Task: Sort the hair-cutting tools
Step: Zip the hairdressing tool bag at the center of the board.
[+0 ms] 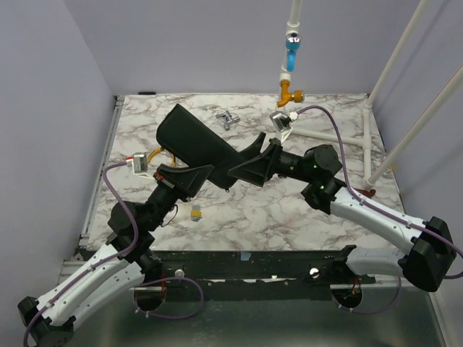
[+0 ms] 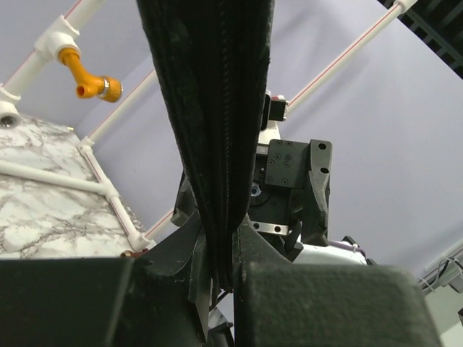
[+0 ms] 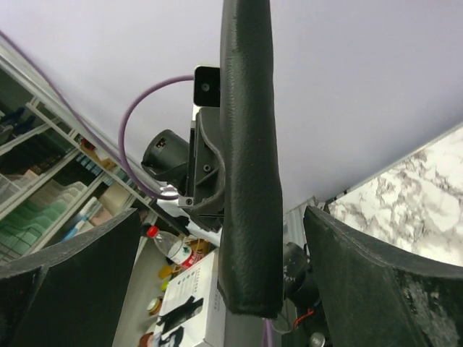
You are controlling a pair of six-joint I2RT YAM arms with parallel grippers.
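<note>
Your left pincer (image 2: 221, 267) clamps the black pouch (image 1: 192, 137) aloft. Your right pincer (image 3: 224, 242) gapes around its end, untouching. A small chrome tap handle lies near the counter's (image 1: 289, 210) far edge, bare marble around.

Table (image 1: 304, 217): white marble-pattern top, grey veining, black front rail (image 1: 253, 259). Walls (image 1: 217, 43): plain lavender panels on three sides. White pipes (image 1: 395, 52) at the far right corner, with an orange fitting (image 1: 291, 92) and a blue fitting (image 1: 290, 54) overhead. Storage shelves (image 3: 43, 188) with bins stand beyond. Light is even and soft.
</note>
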